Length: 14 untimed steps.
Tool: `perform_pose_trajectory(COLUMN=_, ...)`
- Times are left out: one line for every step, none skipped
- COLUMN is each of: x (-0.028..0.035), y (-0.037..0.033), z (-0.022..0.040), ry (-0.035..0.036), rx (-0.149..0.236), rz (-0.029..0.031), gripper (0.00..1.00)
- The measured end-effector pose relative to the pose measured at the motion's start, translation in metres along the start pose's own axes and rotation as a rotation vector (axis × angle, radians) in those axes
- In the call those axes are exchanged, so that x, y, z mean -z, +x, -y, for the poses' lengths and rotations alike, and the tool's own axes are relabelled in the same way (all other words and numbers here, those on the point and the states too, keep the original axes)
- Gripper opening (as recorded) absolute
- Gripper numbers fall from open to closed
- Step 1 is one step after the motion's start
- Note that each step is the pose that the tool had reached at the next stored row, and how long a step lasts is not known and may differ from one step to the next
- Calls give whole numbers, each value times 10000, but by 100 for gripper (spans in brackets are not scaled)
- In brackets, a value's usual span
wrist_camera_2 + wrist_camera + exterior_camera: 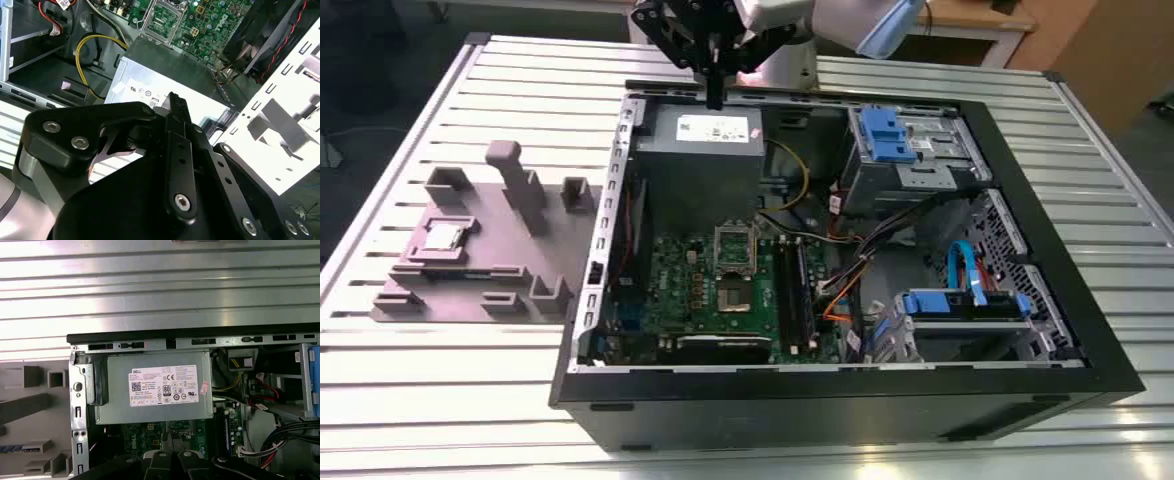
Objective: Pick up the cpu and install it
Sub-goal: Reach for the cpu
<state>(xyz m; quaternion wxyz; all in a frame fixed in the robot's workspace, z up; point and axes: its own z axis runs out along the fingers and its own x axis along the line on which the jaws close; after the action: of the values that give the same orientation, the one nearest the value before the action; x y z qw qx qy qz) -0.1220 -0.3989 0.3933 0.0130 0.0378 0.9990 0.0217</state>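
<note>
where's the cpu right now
In the exterior view the cpu lies in the grey holder on the slatted table, to the exterior view's left of the open computer case, apart from the gripper above the power supply.

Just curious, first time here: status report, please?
Pincer shut, empty, over the power supply. Cpu on its holder, outside the case. Case wall between them.

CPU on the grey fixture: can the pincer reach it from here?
Probably yes: the cpu lies uncovered on the grey fixture outside the case, with open space above; the pincer hovers over the power supply.
</note>
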Motion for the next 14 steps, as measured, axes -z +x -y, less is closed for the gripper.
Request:
perform_pose_trajectory(x=0, y=0, z=0, ry=0, rx=0, rz=0, gripper=10)
perform_pose_trajectory(x=0, y=0, z=0, ry=-1, rx=0, rz=0, gripper=10)
perform_pose_trajectory(x=-1, y=5, z=0, ry=-1, rx=0, rz=1, gripper=10)
perform_pose_trajectory(x=0, y=5, z=0, ry=0, rx=0, rz=0, gripper=10)
perform_pose_trajectory(x=0, y=5, z=0, ry=-1, rx=0, rz=0, gripper=10)
perform_pose_trajectory(x=0, y=5, z=0, ry=0, rx=0, rz=0, gripper=10)
perform_pose_trajectory(x=0, y=5, z=0, ry=0, rx=0, rz=0, gripper=10)
perform_pose_trajectory(x=0, y=6, z=0, ry=0, rx=-1, rz=0, gripper=10)
perform_pose_trajectory(x=-1, y=10, z=1, ry=-1, rx=-1, rz=1, gripper=10)
perform_pose_trajectory(x=0, y=11, z=1, ry=-1, rx=0, rz=1, gripper=10)
perform_pose_trajectory(x=0, y=11, z=1, ry=0, rx=0, rz=0, gripper=10)
perform_pose_trajectory(x=0, y=13, z=1, ry=0, rx=-1, rz=0, gripper=10)
perform_pose_trajectory(x=0, y=14, z=1, ry=0, rx=0, rz=0, gripper=10)
perform_pose_trajectory(x=0, y=15, z=1, ry=0, rx=0, rz=0, gripper=10)
